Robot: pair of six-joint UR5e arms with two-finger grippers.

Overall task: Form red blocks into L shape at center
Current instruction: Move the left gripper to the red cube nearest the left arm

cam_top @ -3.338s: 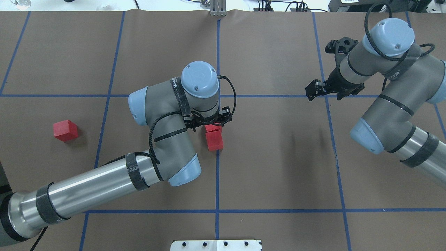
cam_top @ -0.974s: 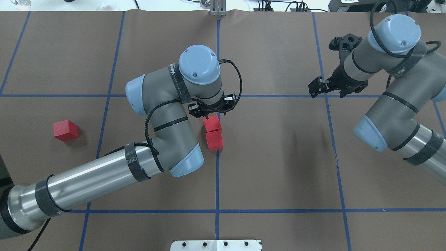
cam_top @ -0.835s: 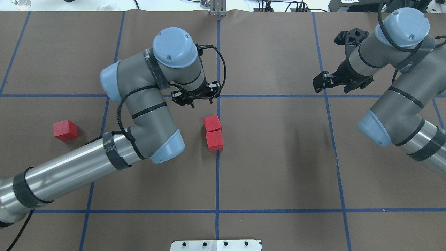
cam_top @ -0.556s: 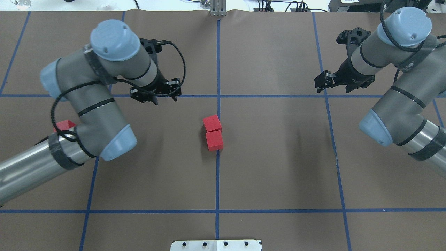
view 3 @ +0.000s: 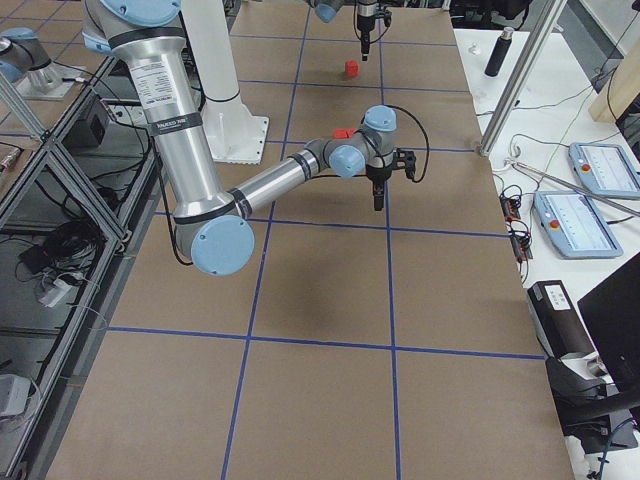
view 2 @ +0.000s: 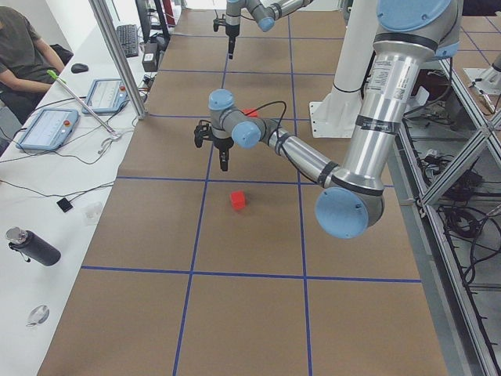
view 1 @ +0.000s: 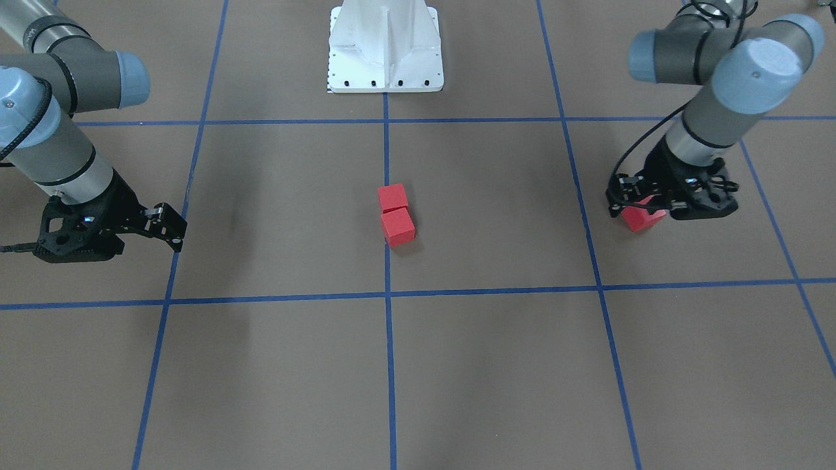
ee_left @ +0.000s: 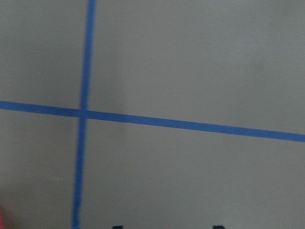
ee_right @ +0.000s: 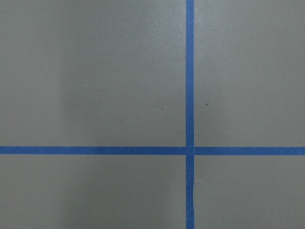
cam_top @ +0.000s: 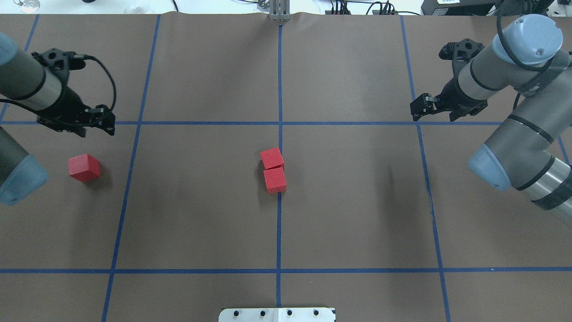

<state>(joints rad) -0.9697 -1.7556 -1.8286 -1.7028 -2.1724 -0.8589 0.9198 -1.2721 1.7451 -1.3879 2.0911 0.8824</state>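
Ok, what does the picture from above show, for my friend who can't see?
Two red blocks touch end to end at the middle of a brown table with blue grid lines; a third block sits alone far left. The left claw hangs near it, the right claw far off right, both empty.

Lone red block (view 1: 643, 219) half hidden behind left claw (view 1: 620, 197), left wrist view blurred

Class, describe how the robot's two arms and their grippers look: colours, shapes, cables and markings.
Both the left arm and right arm are grey jointed tubes with pale blue round caps, shiny silver forearms banded in black tape, and a looping black cable at each wrist. The left gripper and right gripper are black.
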